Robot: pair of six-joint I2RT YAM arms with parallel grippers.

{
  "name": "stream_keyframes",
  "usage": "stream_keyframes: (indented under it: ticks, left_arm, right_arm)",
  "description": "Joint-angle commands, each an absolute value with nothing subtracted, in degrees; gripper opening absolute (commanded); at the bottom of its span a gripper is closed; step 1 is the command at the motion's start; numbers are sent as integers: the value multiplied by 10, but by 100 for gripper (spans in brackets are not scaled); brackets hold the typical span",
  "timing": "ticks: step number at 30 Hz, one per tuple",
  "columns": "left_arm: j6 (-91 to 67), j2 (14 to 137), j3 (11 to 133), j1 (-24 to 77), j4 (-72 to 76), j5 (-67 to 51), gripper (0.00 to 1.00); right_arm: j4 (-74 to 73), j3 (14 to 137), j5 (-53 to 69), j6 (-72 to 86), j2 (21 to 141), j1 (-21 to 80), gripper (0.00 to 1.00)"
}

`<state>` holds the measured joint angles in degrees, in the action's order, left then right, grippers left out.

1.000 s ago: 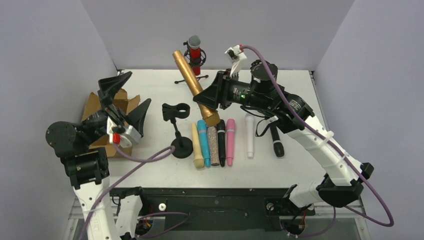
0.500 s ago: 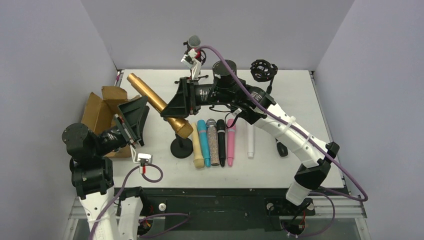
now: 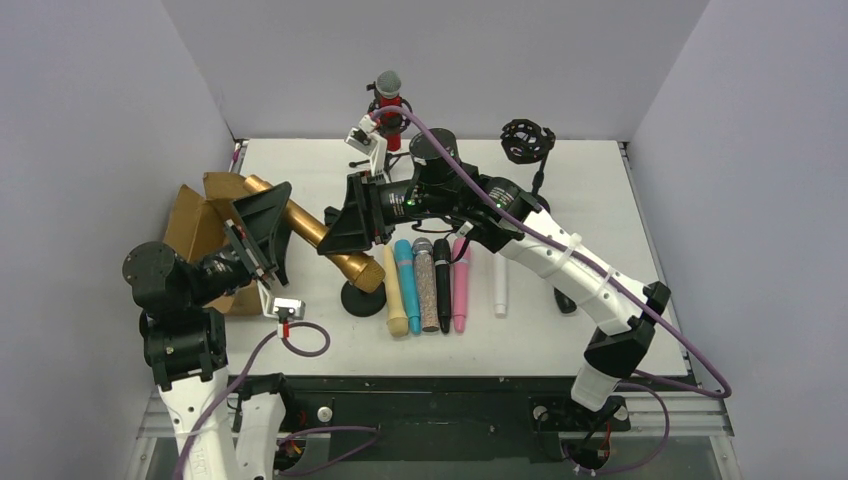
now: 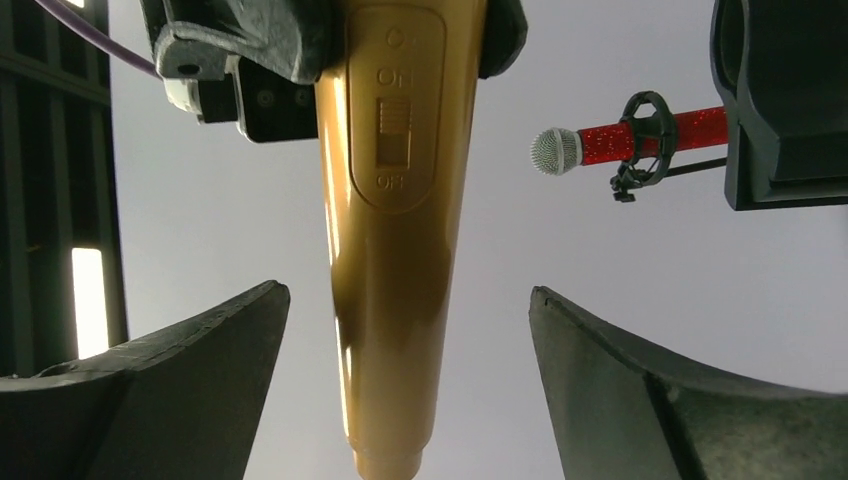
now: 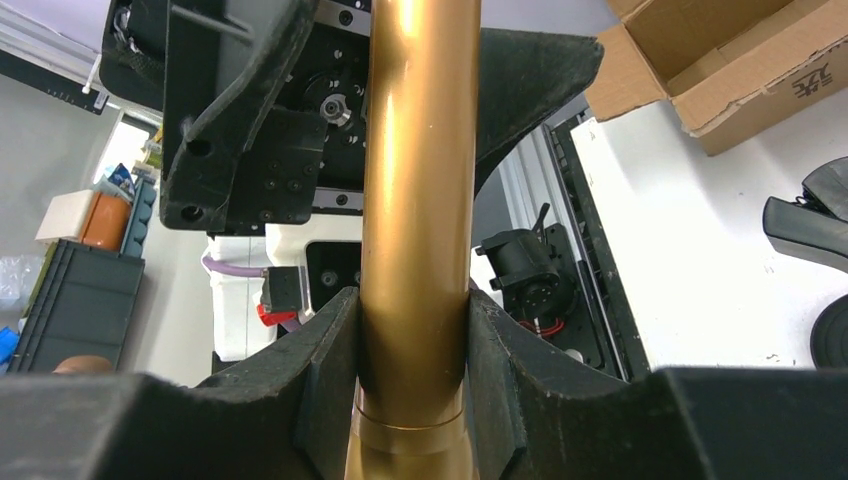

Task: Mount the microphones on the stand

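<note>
While tight in the right gripper point(image 5: 412, 335), golden-brown microphone point(image 5: 420, 180), ends outside that wrist view.

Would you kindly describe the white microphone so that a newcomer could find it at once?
On the table, five microphones lie side by side. Right of the pink microphone, across a gap, lies the white microphone, the only all-white one.

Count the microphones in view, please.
9: red one on the back stand, gold one in the right end effector, cream, teal, glittery, black, pink in a row, white beside them, another black mostly hidden under the right arm.
</note>
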<state>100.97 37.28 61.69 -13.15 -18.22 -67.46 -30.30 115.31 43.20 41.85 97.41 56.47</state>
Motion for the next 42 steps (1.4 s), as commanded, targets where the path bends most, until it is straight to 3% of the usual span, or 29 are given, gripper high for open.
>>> stream_keyframes:
  ticks: [1,3,6,8,12,13,14,16,17,20,25,30,32,37,42]
  left_arm:
    - [991,383,637,-128,-184,-674,83]
    - [988,384,643,-127,-202,-675,69]
    - [989,391,668,-126,-248,-676,38]
    - [998,389,669,-124,-251,-678,30]
    - [998,384,660,-122,-248,-680,28]
    - [1001,384,659,-123,-250,-676,23]
    - [1010,384,658,-122,-259,-673,20]
    - [1020,383,652,-123,-266,-665,6]
    - [1020,383,645,-122,-267,-657,0]
    - [1011,385,631,-122,-266,-633,0]
    - [824,400,626,-122,-169,-596,0]
    - [375,459,696,-123,-75,-526,0]
    - [232,485,714,-125,-75,-540,0]
    - [-209,507,670,-110,121,-613,0]
    - [-291,503,661,-64,129,-643,0]
  right_arm:
    - [-289,1165,454,407,982,568,0]
    - [-291,1170,458,404,986,568,0]
    - [-291,1175,459,404,990,569,0]
    - [-289,1178,459,407,995,570,0]
    - [-280,1188,464,413,1006,572,0]
    - [-280,1195,464,412,1008,572,1]
    - [-283,1202,462,410,1012,571,5]
    - [-303,1230,450,399,1017,563,28]
    - [-313,1252,447,392,1018,558,45]
    - [-292,1273,445,402,1007,521,74]
    - [-115,1188,413,453,919,437,78]
    - [2,1085,384,449,853,383,79]
    - [24,1051,380,433,834,373,80]
    - [143,938,438,422,793,370,80]
    - [251,889,497,426,792,396,81]
